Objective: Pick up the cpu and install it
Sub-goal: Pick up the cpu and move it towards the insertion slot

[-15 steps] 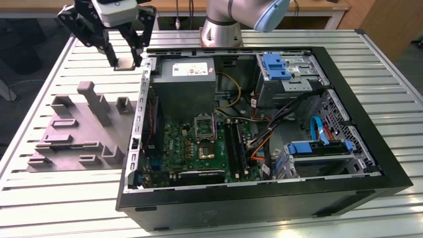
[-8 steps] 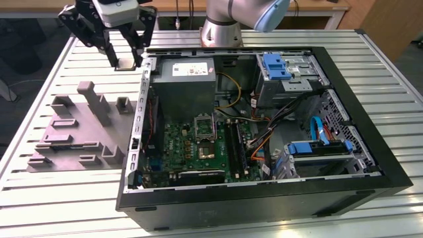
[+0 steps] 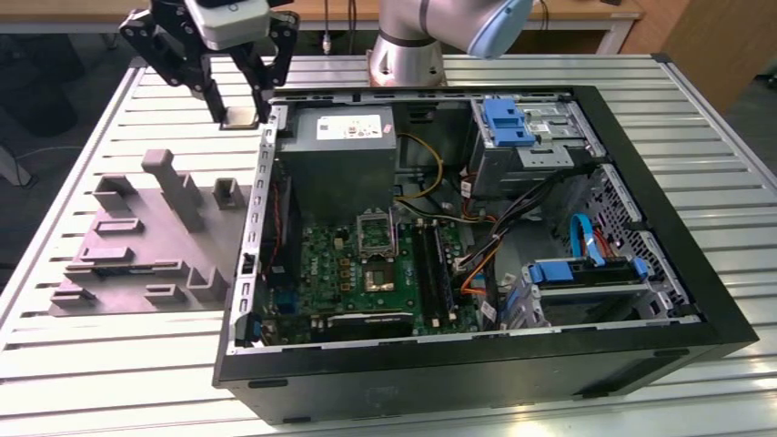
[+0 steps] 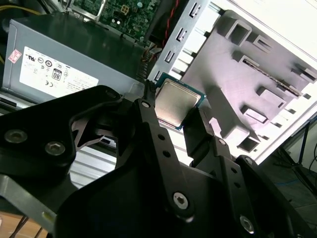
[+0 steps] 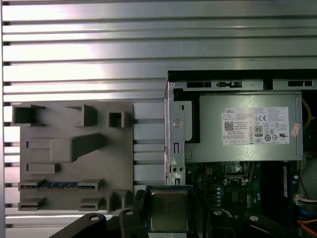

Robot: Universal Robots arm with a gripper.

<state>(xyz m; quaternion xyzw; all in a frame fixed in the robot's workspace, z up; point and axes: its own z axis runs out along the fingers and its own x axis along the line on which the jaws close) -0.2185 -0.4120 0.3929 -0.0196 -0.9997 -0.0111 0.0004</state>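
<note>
Jaws: pressed in on two opposite edges of the cpu [image 4: 176,103], pinching it flat; its pale metal top faces both wrist cameras
Gripper [image 3: 242,116]: black linkage fingers [image 4: 148,124] pointing down; near the far corner of the case [image 3: 486,369] at the exterior view's left
Cpu position: held above the slatted table [image 3: 122,364], by the case wall
Tray [image 3: 134,246]: grey, moulded; lying on the table just beside the case
Case interior: grey power supply [image 3: 346,155]; green motherboard [image 3: 352,269] with its socket [image 3: 377,235]
</note>
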